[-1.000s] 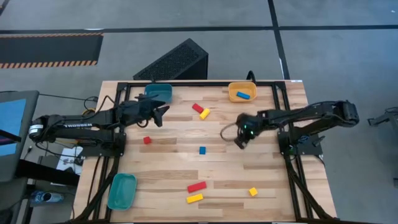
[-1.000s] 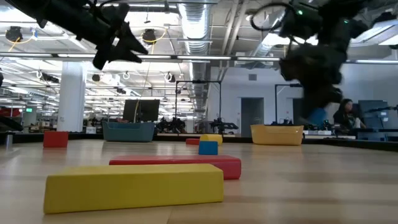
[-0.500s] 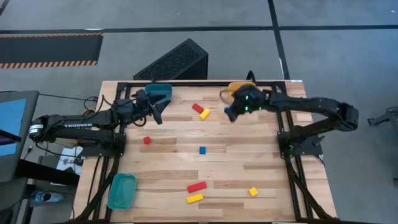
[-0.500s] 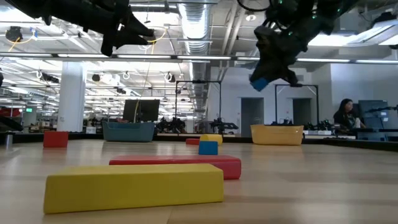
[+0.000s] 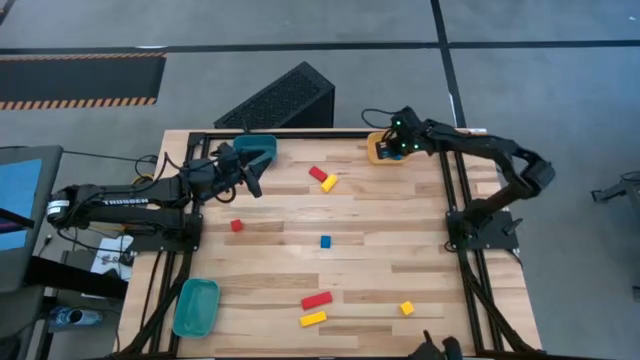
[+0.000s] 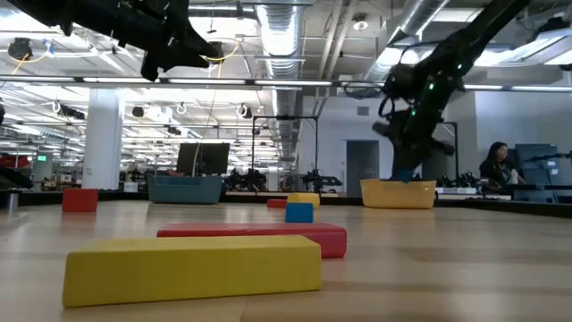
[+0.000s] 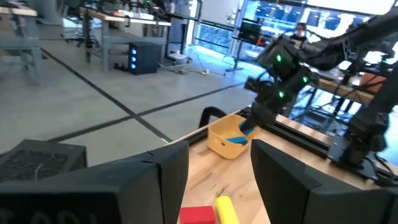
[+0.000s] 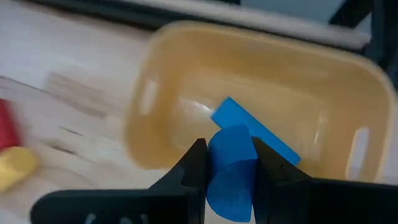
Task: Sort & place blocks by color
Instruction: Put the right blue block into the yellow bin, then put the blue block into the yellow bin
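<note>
Now your right pincer (image 8: 229, 163) clamps a small blue block (image 8: 231, 171) above the orange plastic bin (image 8: 168, 87); left pincer (image 7: 219, 177) apart.

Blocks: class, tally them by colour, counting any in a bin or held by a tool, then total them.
Red: 3 (far red block, red cube, red bar)
Yellow: 3 (far yellow block, yellow bar, yellow cube)
Blue: 3 (blue cube on table, blue bar in orange bin, blue block in right tool)
Total: 9

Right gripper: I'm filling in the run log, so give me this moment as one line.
right gripper: shut on blue block, over orange bin | left gripper: open, waiting by teal bin
</note>
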{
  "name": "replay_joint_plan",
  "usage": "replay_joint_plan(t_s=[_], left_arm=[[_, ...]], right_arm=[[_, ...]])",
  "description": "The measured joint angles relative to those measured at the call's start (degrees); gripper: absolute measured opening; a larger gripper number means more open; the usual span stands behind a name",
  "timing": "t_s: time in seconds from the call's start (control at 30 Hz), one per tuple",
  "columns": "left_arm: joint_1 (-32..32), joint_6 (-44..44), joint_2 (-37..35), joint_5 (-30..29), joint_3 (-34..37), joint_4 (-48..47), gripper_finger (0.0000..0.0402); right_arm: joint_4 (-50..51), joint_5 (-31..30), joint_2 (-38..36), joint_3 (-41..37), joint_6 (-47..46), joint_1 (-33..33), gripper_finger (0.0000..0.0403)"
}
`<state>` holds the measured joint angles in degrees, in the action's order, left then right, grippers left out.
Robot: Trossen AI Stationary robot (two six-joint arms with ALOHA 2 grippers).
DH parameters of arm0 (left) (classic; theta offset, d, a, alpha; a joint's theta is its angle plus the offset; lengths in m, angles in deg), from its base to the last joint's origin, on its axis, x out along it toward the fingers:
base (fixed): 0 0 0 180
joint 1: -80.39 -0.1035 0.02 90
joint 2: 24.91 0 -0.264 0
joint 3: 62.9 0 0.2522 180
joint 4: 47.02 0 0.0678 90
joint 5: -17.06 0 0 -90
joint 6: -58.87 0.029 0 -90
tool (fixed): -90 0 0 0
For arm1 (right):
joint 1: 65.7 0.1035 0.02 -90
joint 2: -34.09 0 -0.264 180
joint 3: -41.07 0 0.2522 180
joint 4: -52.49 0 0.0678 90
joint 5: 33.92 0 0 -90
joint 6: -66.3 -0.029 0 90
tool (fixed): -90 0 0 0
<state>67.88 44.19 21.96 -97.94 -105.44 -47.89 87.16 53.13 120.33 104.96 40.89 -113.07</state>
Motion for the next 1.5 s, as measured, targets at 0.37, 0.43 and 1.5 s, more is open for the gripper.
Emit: replay_joint_plan(t_s=[0.37,0.43,1.5], left_arm=[[0.0,-0.1,0.0,-1.2,0.0,-0.2,0.0163],[0.0,-0.3,0.0,-1.2,0.0,-0.3,0.0163],[0.0,7.7,0.0,20.7,0.0,-4.2,0.0162]], right_arm=[[-4.2,-3.0,8.3,0.0,0.0,-0.4,0.0153],[-4.3,-3.1,7.6,0.0,0.0,-0.3,0.0172],[-18.1,4.2,10.7,3.4,18.4,48.7,0.0219]])
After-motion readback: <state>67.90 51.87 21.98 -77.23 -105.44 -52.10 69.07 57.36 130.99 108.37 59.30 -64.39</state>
